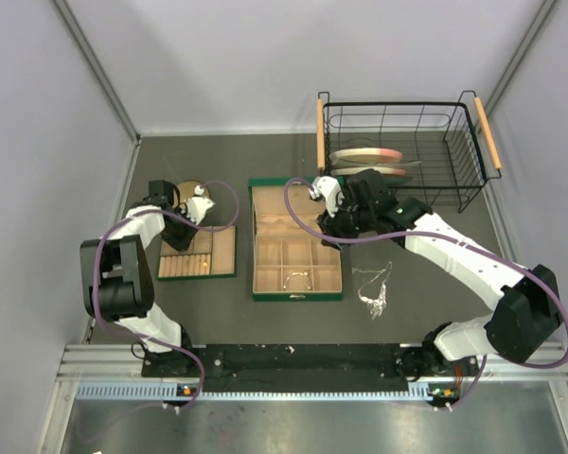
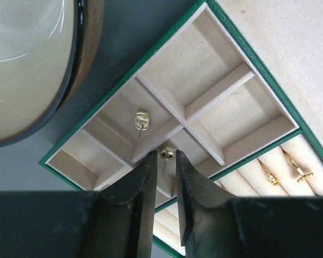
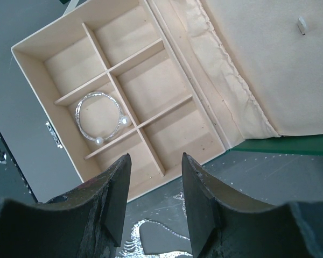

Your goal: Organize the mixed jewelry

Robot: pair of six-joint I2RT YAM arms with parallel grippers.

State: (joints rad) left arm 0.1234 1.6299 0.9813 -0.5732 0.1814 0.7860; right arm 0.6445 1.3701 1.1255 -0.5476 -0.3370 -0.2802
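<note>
My left gripper (image 1: 183, 230) (image 2: 167, 157) hangs over the small green box (image 1: 199, 253) (image 2: 215, 91), jaws just opening around a tiny gold earring (image 2: 167, 153) lying between the tips in a beige compartment. A second gold earring (image 2: 142, 119) lies in the neighbouring compartment. Two gold rings (image 2: 269, 174) sit in the roll slots. My right gripper (image 1: 333, 225) (image 3: 153, 158) is open and empty over the right side of the large green box (image 1: 296, 241) (image 3: 40, 102). A silver bracelet hoop (image 1: 296, 280) (image 3: 78, 119) with pearl ends lies in one compartment. The silver chain necklace (image 1: 374, 288) (image 3: 146, 221) lies on the table beside that box.
A round wooden bowl (image 1: 191, 194) (image 2: 27, 70) stands just behind the small box. A black wire basket (image 1: 402, 151) with plates is at the back right. Grey walls close in both sides.
</note>
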